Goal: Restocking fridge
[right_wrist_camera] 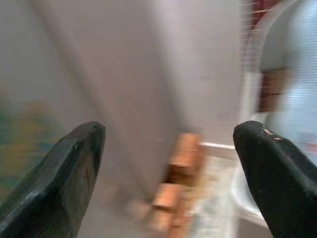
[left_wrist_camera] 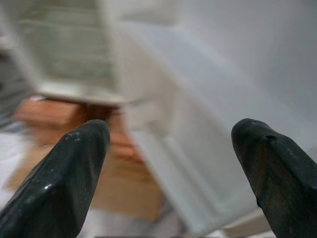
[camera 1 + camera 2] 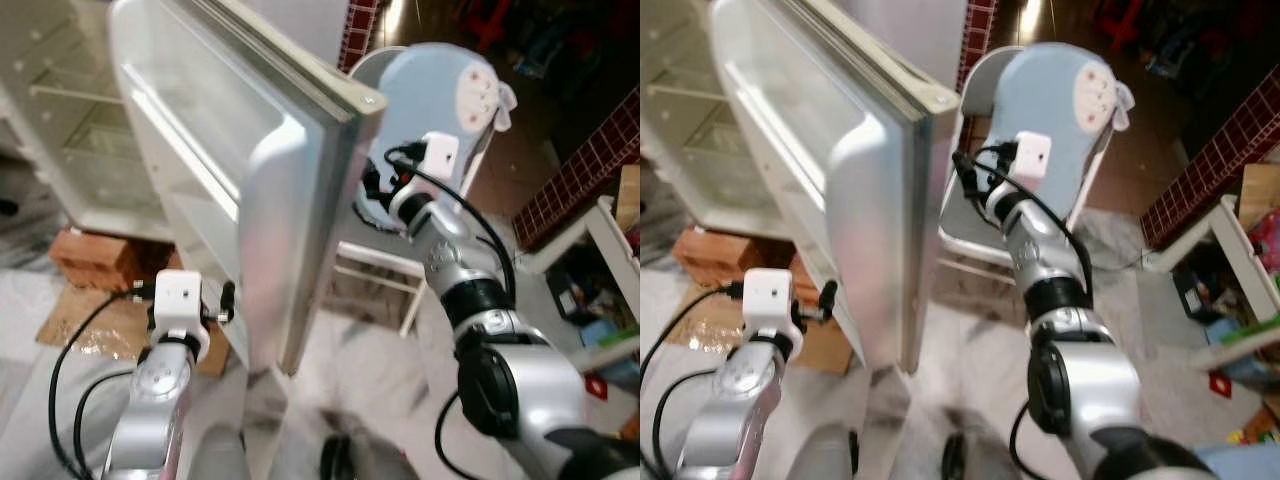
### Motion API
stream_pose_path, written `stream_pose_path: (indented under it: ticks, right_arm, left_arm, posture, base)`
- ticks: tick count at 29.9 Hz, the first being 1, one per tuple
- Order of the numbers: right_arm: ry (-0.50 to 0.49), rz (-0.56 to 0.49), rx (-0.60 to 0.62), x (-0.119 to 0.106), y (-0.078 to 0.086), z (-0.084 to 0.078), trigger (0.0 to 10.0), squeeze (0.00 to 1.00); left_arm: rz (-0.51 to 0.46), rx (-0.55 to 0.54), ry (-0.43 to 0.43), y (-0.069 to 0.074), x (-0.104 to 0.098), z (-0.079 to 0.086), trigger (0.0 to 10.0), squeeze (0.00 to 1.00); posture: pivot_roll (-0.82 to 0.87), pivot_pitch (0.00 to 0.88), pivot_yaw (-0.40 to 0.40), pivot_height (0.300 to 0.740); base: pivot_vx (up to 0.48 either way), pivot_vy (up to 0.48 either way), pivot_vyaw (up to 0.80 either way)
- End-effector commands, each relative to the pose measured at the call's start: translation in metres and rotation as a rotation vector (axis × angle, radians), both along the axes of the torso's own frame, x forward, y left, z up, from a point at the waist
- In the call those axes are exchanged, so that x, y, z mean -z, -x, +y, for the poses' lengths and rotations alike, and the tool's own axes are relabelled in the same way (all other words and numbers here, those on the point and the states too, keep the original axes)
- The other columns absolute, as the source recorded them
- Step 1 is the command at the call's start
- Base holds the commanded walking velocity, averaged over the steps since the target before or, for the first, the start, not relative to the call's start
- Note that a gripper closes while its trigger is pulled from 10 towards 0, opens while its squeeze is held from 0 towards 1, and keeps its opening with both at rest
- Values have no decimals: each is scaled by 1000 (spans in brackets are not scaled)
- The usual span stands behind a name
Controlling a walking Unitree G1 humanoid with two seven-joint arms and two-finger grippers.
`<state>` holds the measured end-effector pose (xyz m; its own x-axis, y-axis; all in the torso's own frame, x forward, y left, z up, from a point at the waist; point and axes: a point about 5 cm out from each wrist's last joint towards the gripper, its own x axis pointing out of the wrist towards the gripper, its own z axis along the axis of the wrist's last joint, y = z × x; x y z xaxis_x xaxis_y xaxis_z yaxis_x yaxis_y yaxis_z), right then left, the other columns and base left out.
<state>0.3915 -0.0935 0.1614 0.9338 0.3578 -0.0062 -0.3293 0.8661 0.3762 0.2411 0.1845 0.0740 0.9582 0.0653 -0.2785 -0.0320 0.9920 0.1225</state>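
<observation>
The white fridge [image 3: 70, 120] stands open at the upper left, its wire shelves bare. Its door [image 3: 250, 170] is swung out toward me, edge-on in the middle of the view, with a moulded door shelf [image 3: 185, 140] on the inner face. My left gripper [image 3: 226, 300] is low beside the door's inner face, open, with nothing between its fingers [image 2: 74, 163]. My right gripper [image 3: 374, 185] reaches to the door's outer side near its free edge. It is open too, and its fingers [image 1: 74, 163] hold nothing. The wrist views are blurred.
A white chair with a pale blue back [image 3: 440, 90] stands just behind the door on the right. Bricks [image 3: 95, 255] and flat cardboard [image 3: 90, 320] lie under the fridge. A red tiled wall [image 3: 590, 170] and a white rack with clutter [image 3: 610, 230] are at the right.
</observation>
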Motion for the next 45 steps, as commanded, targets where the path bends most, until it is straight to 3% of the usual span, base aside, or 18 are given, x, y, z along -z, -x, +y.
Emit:
stream_pose_path:
  ticks: [1, 3, 8, 12, 18, 25, 30, 36, 37, 39, 40, 41, 42, 45]
  right_arm:
    - [18, 8, 46, 1, -2, -12, 10000, 0]
    - [20, 11, 45, 2, -1, -12, 10000, 0]
    - [50, 50, 28, 12, 2, -10, 10000, 0]
    - [41, 49, -37, 12, 4, -5, 10000, 0]
    - [70, 20, -156, 17, 11, 7, 10000, 0]
    - [121, 36, -177, 23, 14, 10, 10000, 0]
    - [141, 38, -230, 23, 17, 15, 10000, 0]
    - [83, 29, -363, 16, 25, 35, 10000, 0]
    - [55, 15, -443, 11, 32, 46, 10000, 0]
    - [35, 6, -485, 8, 36, 52, 10000, 0]
    - [-28, -9, -596, 0, 47, 64, 10000, 0]
    - [-28, -9, -596, 0, 47, 64, 10000, 0]
    - [-49, -31, -683, -6, 58, 71, 10000, 0]
    - [-47, -49, -742, -8, 65, 75, 10000, 0]
  left_arm:
    - [-21, 8, -15, -2, -3, -5, 10000, 0]
    - [-22, 7, -14, -2, -4, -5, 10000, 0]
    - [-13, -143, -67, 2, -5, 8, 10000, 0]
    - [13, -167, -60, 4, 0, 12, 10000, 0]
    - [17, -131, -80, 1, 1, 16, 10000, 0]
    - [60, -130, -109, 8, 10, 24, 10000, 0]
    - [60, -138, -110, 10, 11, 27, 10000, 0]
    - [59, -129, -106, 9, 12, 24, 10000, 0]
    - [66, -119, -92, 8, 12, 21, 10000, 0]
    - [68, -114, -89, 8, 12, 20, 10000, 0]
    - [80, -100, -79, 8, 13, 17, 10000, 0]
    - [80, -100, -79, 8, 13, 17, 10000, 0]
    - [89, -81, -46, 8, 13, 13, 10000, 0]
    - [95, -47, 17, 8, 12, 7, 10000, 0]
  posture:
    - [197, 125, -127, 740]
    - [202, 124, -127, 740]
    - [211, 120, -124, 740]
    - [211, 118, -122, 740]
    - [210, 111, -121, 740]
    - [206, 132, -144, 740]
    - [204, 136, -155, 740]
    - [196, 138, -152, 740]
    - [194, 140, -150, 740]
    - [193, 141, -148, 740]
    - [189, 143, -146, 740]
    - [189, 143, -146, 740]
    - [189, 143, -146, 740]
    - [189, 143, -146, 740]
  base:
    - [0, 0, 0]
    - [0, 0, 0]
    - [0, 0, 0]
    - [0, 0, 0]
    - [0, 0, 267]
    - [0, 0, 777]
    - [0, 0, 0]
    - [0, 0, 0]
    - [0, 0, 0]
    - [0, 0, 0]
    - [0, 0, 0]
    - [0, 0, 0]
    - [0, 0, 0]
    - [0, 0, 0]
